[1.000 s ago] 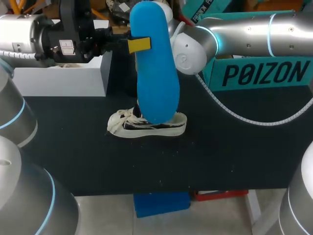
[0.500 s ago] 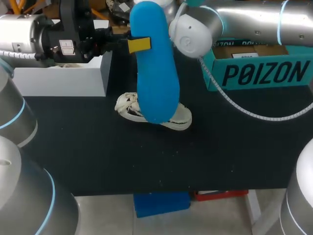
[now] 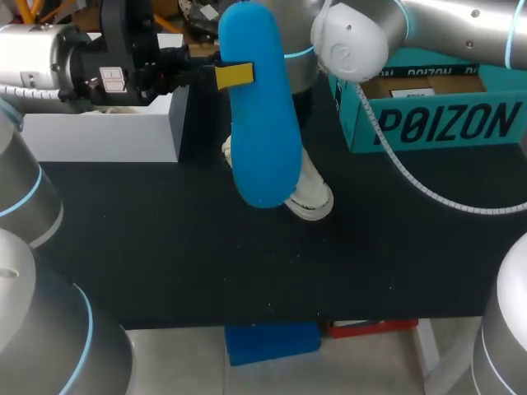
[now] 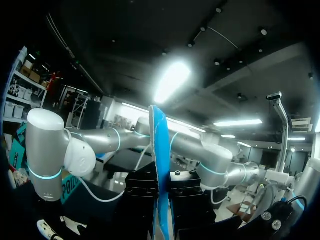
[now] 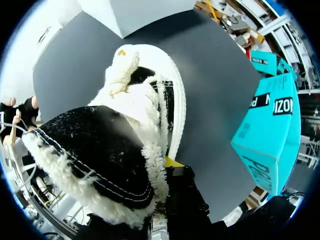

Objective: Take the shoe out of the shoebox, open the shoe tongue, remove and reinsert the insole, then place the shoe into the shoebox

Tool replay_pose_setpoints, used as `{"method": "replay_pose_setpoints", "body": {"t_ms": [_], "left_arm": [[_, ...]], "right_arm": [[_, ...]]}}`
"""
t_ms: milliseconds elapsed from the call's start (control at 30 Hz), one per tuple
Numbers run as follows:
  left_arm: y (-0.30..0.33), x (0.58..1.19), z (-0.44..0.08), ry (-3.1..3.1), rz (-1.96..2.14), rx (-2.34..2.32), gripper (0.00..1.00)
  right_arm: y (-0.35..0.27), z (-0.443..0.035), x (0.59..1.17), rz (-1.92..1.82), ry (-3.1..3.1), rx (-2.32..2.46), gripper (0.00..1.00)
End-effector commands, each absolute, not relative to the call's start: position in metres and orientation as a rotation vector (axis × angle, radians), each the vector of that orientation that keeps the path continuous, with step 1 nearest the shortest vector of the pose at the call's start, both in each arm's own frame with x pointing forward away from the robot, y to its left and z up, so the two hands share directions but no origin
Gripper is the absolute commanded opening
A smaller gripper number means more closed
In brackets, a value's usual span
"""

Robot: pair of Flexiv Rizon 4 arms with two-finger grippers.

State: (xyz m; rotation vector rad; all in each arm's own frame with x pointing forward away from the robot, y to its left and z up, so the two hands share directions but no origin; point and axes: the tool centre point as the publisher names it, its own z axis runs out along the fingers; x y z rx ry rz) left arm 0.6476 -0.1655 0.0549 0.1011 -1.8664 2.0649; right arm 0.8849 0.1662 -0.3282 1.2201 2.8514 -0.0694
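Clamping the upright insole (image 3: 263, 140), left gripper (image 3: 235, 75); right gripper (image 5: 167, 167) seemingly clamped on shoe (image 3: 311, 197), near shoebox (image 3: 436, 123), well inside table (image 3: 165, 247) edge.

My head camera sits high behind the arms and looks down on the black worktop (image 3: 165, 263). The blue insole (image 3: 263, 123) stands close to its lens and covers part of the shoe (image 3: 313, 199). The left wrist camera faces outward and up, edge-on to the insole, taking in my right arm (image 4: 50, 145). The right wrist camera looks down at the shoe from very near. Beyond it lie the worktop and the teal shoebox (image 5: 270, 125), both shared with the head view.
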Motion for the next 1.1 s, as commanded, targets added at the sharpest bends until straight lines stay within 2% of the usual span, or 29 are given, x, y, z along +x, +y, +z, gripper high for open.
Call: {"method": "replay_pose_setpoints", "body": {"t_ms": [33, 400, 1100], "left_arm": [[-0.167, 0.647, 0.054, -1.868, 2.068, 0.104, 0.0], [-0.167, 0.647, 0.054, -1.868, 2.068, 0.104, 0.0], [-0.167, 0.647, 0.054, -1.868, 2.068, 0.104, 0.0]], "right_arm": [[0.167, -0.336, 0.885, 0.059, 2.273, 2.173, 0.0], [0.166, -0.343, 0.885, 0.118, 2.071, 2.395, 0.0], [0.171, -0.401, 0.891, 0.031, 2.131, 2.274, 0.0]]}}
